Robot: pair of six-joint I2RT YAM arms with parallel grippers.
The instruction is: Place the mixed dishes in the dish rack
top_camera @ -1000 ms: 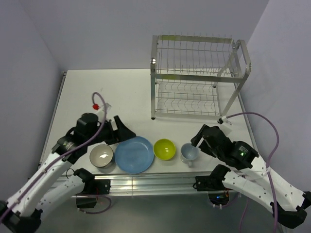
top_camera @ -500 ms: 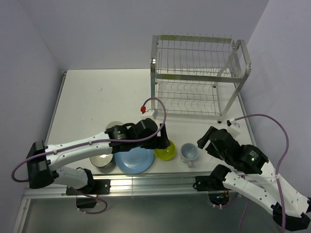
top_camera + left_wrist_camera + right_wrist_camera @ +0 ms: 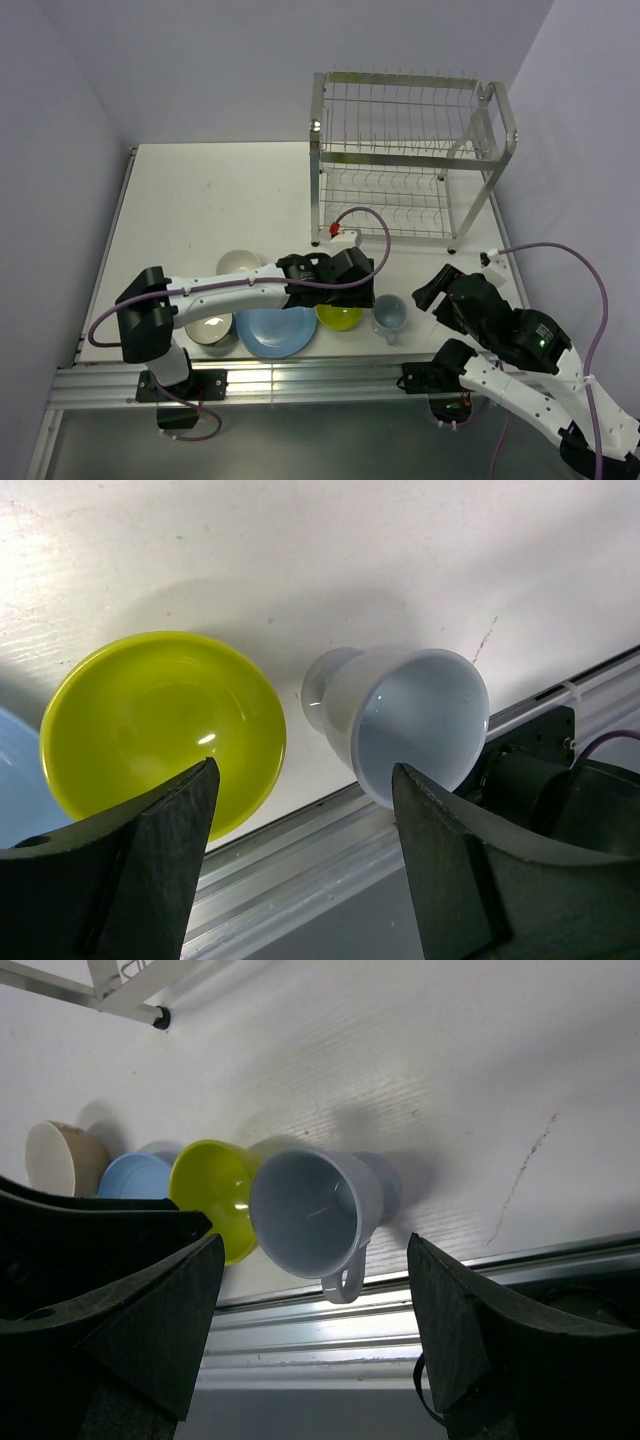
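Observation:
The dishes sit in a row near the table's front edge: a dark bowl with white inside [image 3: 209, 329], a blue plate [image 3: 278, 332], a lime-green bowl [image 3: 340, 317] and a pale mug [image 3: 390, 315]. A cream bowl [image 3: 238, 264] sits just behind them. The wire dish rack [image 3: 410, 160] stands at the back right with nothing on its shelves. My left gripper [image 3: 362, 292] is open and empty above the gap between the lime-green bowl [image 3: 165, 730] and the mug [image 3: 410, 720]. My right gripper [image 3: 430, 288] is open and empty just right of the mug [image 3: 315, 1215].
The metal rail [image 3: 300, 375] runs along the table's near edge right below the dishes. The left arm lies across the table over the plate's rear edge. A rack foot [image 3: 158, 1018] shows in the right wrist view. Purple walls close in the left and right.
My left arm has swung right from the dark bowl side to above the lime-green bowl and mug, uncovering the cream bowl. My right gripper has drawn back a little to the right.

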